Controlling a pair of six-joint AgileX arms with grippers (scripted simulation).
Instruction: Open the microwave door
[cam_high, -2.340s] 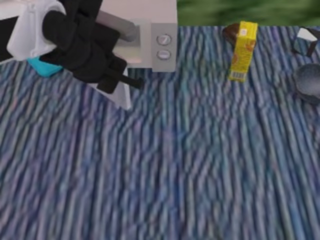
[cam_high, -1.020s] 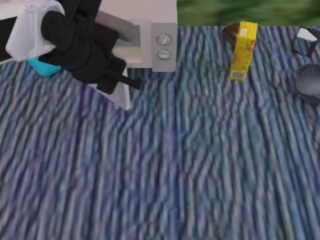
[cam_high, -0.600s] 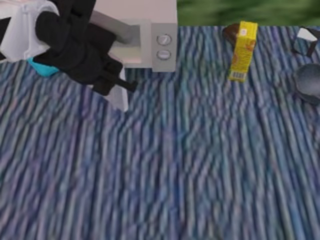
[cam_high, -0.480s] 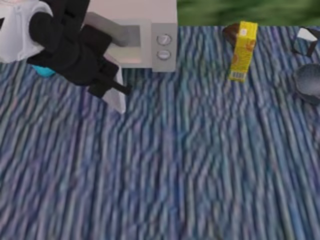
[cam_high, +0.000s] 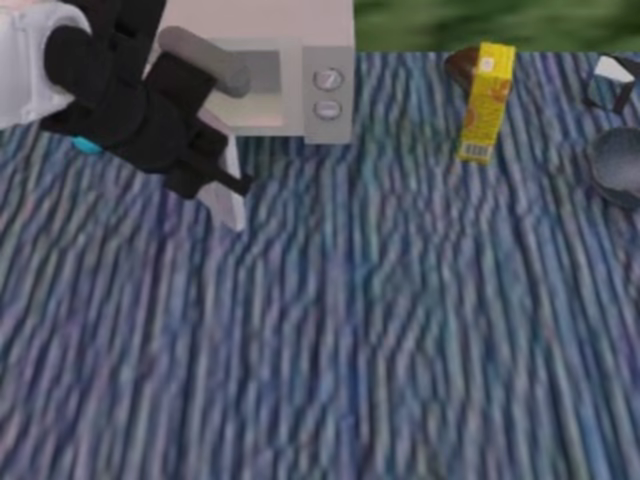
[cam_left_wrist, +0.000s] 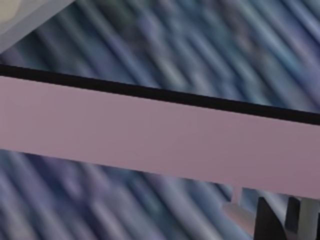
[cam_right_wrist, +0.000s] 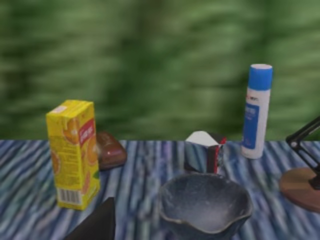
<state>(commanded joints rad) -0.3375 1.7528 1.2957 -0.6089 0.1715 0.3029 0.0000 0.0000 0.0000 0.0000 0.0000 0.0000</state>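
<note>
The table is covered in a cloth of blue, grey and violet stripes running from the near edge to the far edge, and behind its far edge the room is only a blurred mottled green backdrop.

At the far left a small teal block shows just under the left arm. The left claw sits at the free edge of the microwave door, which stands swung out from the oven toward the near side of the table, its thin white edge showing from above. Whether the claw is closed on the door or only against it cannot be told from above; the left wrist view shows a broad pinkish band with a black border across the striped cloth.

The microwave stands at the far left of the table, its pale cavity exposed and its two round silver knobs on the narrow panel at its right.

Further right, well apart, stand a yellow juice carton with a brown object just behind it, then a dark grey bowl, a small white-topped box, a blue-capped bottle and a round wooden base of a lamp-like stand.

The right claw appears only as a dark tip in its wrist view, near the carton; its opening cannot be told.
</note>
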